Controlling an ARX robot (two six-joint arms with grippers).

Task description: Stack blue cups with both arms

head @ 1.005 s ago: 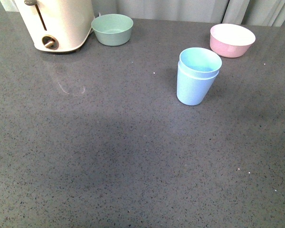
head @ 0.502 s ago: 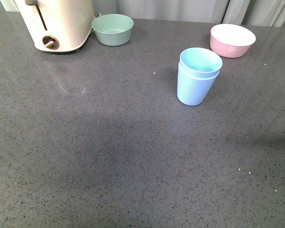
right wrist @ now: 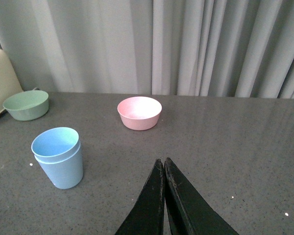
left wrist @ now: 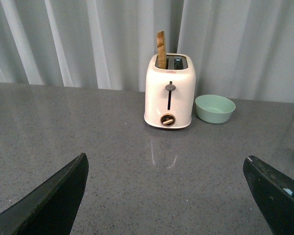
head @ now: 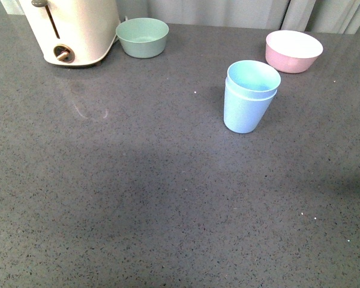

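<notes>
1. Pale blue plastic: the two cups (head: 249, 97) stand nested, one inside the other, upright on the grey speckled table (head: 138, 198), toward its far right part in the front view. The inner cup's rim sits just above the outer one's.
2. The pink bowl (head: 293, 51) stands behind the cups and a little to their right, apart from them.
3. The green bowl (head: 142, 37) is at the far left, just beside the cream toaster (head: 72, 30); from the left wrist view a slice (left wrist: 161, 49) sticks up out of one toaster slot.
4. Neither arm shows in the front view.
5. The left gripper (left wrist: 171, 196) has its fingers spread wide, one at each lower corner of its wrist view, nothing between them. It faces the toaster and green bowl (left wrist: 215, 108) from well back.
6. The right gripper (right wrist: 163, 169) has its fingers pressed together, tips touching, holding nothing. It sits apart from the cups (right wrist: 58, 156), which stand off to one side of it, with the pink bowl (right wrist: 139, 112) farther beyond.
7. Pale curtains (right wrist: 186, 44) hang behind the table.
</notes>
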